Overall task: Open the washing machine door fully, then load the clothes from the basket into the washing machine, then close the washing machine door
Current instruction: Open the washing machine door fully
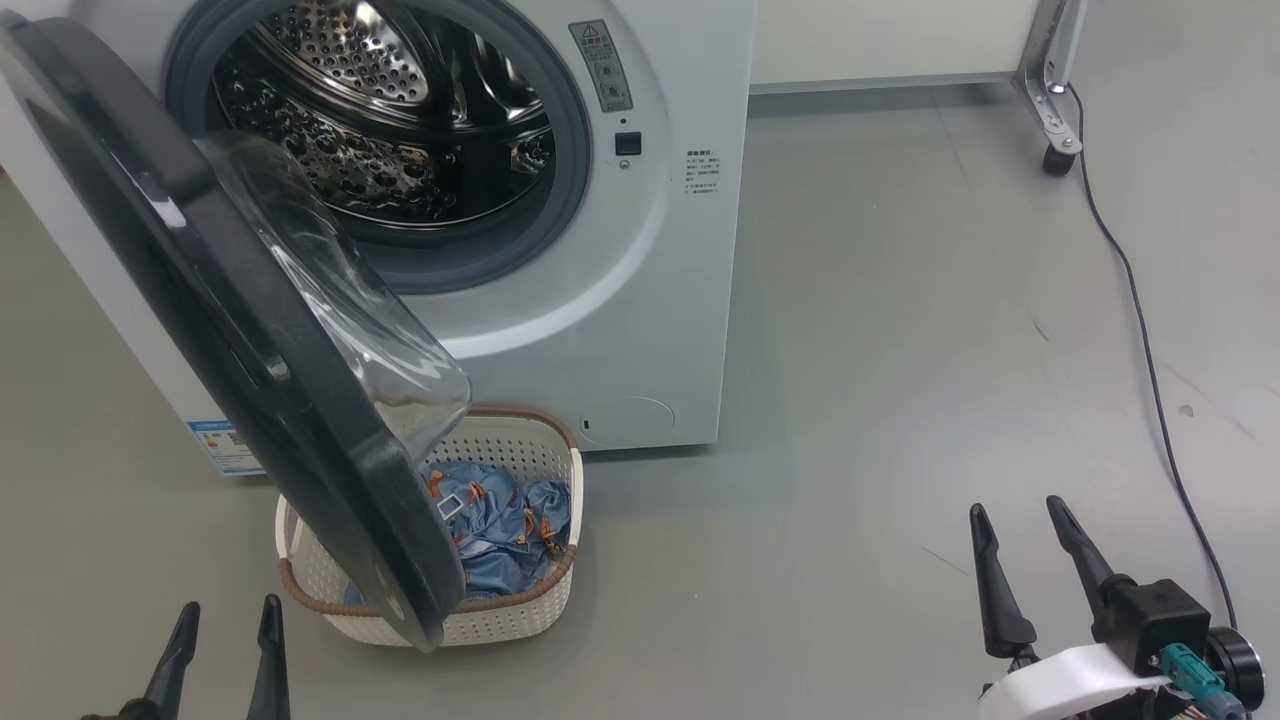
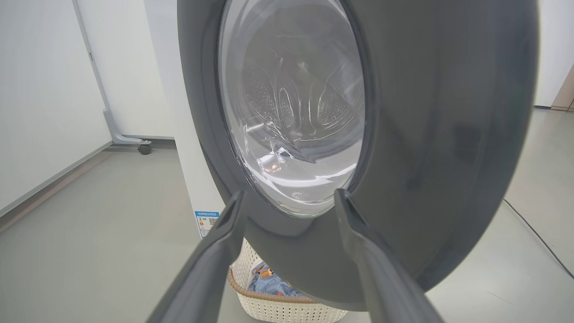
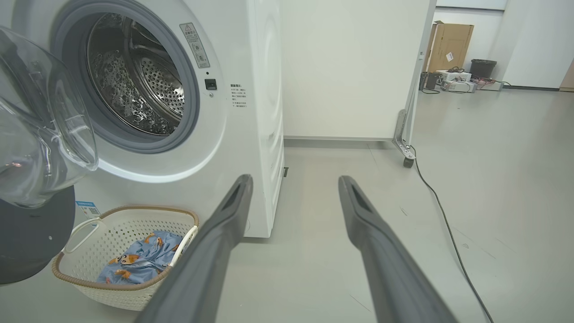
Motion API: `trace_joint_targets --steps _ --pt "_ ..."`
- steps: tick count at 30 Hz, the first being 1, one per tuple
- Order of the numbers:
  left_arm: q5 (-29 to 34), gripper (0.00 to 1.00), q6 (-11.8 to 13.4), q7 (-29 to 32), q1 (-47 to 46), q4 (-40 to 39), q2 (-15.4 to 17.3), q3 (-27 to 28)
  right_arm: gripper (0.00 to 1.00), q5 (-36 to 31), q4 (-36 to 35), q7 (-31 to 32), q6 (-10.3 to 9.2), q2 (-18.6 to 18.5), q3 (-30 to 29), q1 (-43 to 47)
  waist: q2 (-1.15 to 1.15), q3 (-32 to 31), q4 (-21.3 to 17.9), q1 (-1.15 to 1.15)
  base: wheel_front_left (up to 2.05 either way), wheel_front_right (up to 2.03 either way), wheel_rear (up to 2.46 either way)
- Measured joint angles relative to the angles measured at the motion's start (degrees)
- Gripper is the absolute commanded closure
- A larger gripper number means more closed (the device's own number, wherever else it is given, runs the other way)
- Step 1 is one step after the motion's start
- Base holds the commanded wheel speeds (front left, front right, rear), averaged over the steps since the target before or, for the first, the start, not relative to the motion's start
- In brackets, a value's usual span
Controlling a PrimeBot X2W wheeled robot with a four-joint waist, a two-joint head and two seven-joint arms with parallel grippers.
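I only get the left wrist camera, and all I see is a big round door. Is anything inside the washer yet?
Observer: No. In the head view the washing machine gapes open and its steel drum holds no clothes.
Operator: So where are the clothes?
Observer: In the basket. The right wrist view shows the blue clothes bunched at its bottom.
Operator: What's the other hand doing?
Observer: The right gripper is open and holds nothing, above the floor to the right of the machine.

Probably lab: wheeled partition [image 3: 350, 67], floor cable [image 3: 448, 229], cardboard box [image 3: 450, 45], indistinct gear [image 3: 457, 83] beyond.
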Motion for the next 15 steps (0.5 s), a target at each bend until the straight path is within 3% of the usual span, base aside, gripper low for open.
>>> trace_joint_targets --steps 4,5,6,15 --pt "0.0 0.04 0.0 0.0 0.0 0.0 -0.2 0.0 0.00 -0.4 0.1 0.0 0.16 0.2 -0.4 0.0 0.00 -0.1 0.0 0.00 0.00 0.00 0.00" --pt "0.0 0.57 0.0 0.0 0.0 0.0 -0.3 0.0 0.00 -0.4 0.1 0.0 0.16 0.2 -0.5 0.1 0.00 -0.1 0.0 0.00 0.00 0.00 0.00" --pt "0.0 0.97 0.0 0.0 0.0 0.0 -0.3 0.0 0.00 -0.4 0.1 0.0 0.18 0.3 -0.5 0.2 0.00 -0.1 0.0 0.00 0.00 0.00 0.00" --pt "0.0 1.00 0.0 0.0 -0.6 -3.4 -0.5 1.7 0.00 -0.5 0.3 0.0 1.11 1.0 -1.1 0.9 0.00 -0.3 0.0 0.00 0.00 0.00 0.00"
